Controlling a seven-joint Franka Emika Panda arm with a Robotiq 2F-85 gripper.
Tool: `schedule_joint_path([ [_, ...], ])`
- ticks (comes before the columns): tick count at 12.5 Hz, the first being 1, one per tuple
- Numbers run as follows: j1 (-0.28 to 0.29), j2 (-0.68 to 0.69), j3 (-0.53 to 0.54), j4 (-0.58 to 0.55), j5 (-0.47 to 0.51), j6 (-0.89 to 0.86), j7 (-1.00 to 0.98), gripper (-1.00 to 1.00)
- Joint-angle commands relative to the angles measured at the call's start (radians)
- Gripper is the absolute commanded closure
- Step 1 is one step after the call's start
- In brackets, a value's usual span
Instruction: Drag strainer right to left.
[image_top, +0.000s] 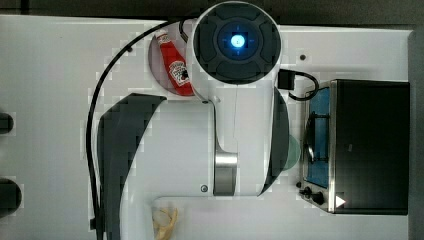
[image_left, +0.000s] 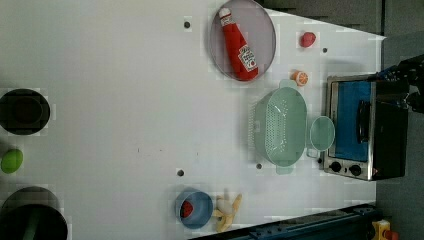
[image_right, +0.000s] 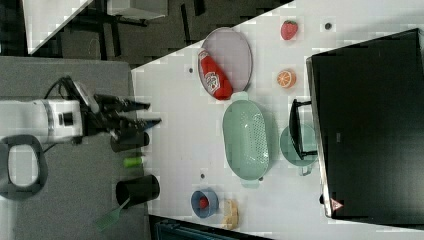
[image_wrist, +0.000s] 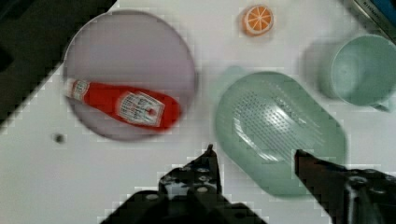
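The strainer is a pale mint-green oval colander with a hole-dotted floor. It lies on the white table between the grey plate and the toaster oven. It also shows in the right view and the wrist view. My gripper hangs well above the table, open and empty. In the wrist view the gripper has its two dark fingers apart, and the strainer's rim shows in the gap between them from above. In the top view my arm covers the strainer.
A ketchup bottle lies on the plate. A mint cup stands between strainer and oven. An orange slice and a strawberry lie near the oven. A blue bowl and a banana sit by the table's edge, with black cups at the left view's left.
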Motion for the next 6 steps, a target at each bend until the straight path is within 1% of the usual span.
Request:
schedule_joint_path([
  [1,0.001,-0.537,-0.062,-0.307,-0.049,-0.190,0.009,-0.60],
  [3,0.001,-0.530,-0.060,-0.307,-0.049,-0.169,0.009,-1.00],
  [6,0.002,-0.484,-0.058,-0.326,-0.049,-0.135,0.009,-1.00],
])
